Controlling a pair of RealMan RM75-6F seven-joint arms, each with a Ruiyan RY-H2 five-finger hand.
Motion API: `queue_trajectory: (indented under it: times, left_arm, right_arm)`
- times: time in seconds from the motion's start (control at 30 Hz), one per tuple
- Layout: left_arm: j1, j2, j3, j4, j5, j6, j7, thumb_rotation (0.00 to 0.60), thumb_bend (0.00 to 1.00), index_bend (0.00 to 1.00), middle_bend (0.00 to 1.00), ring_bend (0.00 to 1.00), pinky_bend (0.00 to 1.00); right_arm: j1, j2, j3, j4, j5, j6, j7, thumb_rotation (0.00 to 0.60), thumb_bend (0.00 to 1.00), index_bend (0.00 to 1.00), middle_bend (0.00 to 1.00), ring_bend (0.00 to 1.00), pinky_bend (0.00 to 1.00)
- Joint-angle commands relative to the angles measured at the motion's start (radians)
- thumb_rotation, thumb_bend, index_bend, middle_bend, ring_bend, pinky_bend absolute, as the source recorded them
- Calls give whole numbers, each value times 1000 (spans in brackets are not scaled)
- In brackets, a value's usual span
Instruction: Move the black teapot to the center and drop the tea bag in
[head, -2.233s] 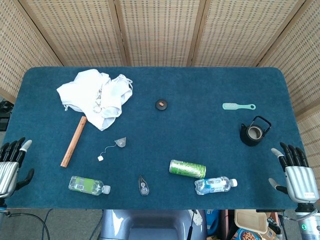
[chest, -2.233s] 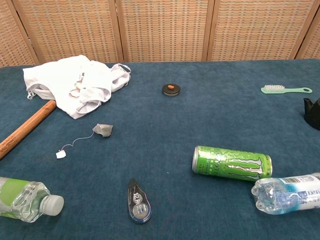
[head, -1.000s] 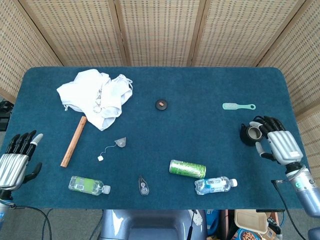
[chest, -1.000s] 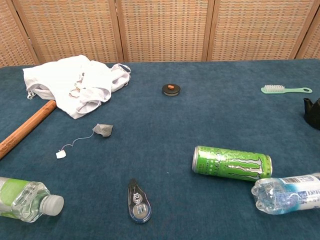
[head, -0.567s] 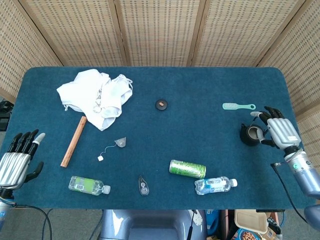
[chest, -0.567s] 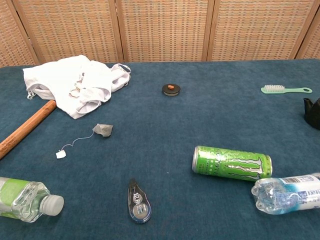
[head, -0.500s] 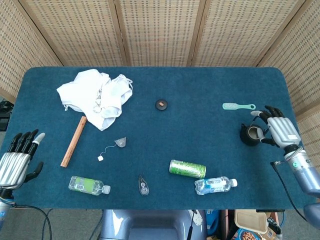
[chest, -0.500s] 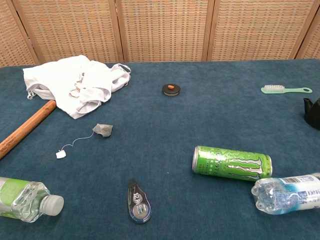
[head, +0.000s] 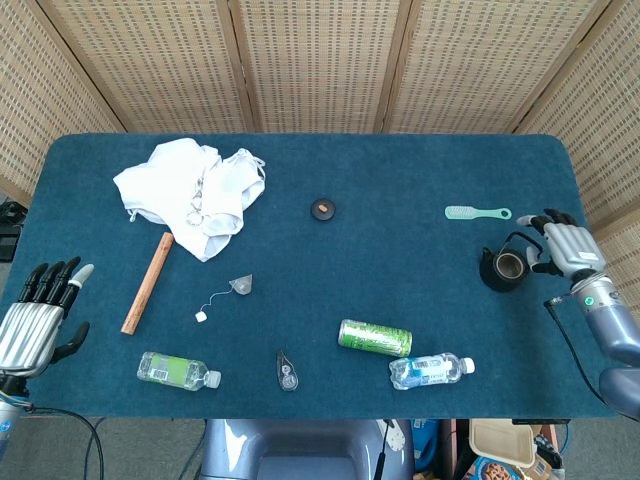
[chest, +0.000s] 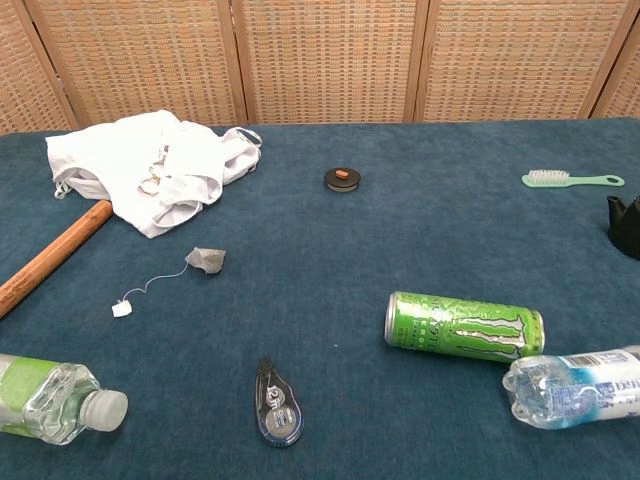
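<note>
From the chest camera only a sliver of the teapot (chest: 627, 224) shows, cut off at the right border, and neither hand appears there. Overhead, the teapot (head: 502, 267) stands lidless near the right edge of the blue surface (head: 400, 280), its handle raised. Whether the right hand (head: 565, 247) touches that handle cannot be told; its fingers are loosely curled just beside it. One tea bag (head: 241, 285) lies left of center. Two bottles lie down: one (head: 178, 371) front left, another (head: 430, 370) front right. The left hand (head: 32, 325) is spread, holding nothing.
</note>
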Motion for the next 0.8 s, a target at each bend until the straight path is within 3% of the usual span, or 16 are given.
queue_trajectory:
  times: [0.03,0.8]
  left_arm:
    - [2,2,0,0,-1,3,-2,600,431,0,0,0,0]
    - [11,11,12,-10,9,21,0,600,429,0,0,0,0]
  right_arm:
    - [20,-16,-2,37,26,-41,-6,600,751,245,301,66,111]
    - [125,-115,-52,274,148,-285,-85,598,753,250,306,67,110]
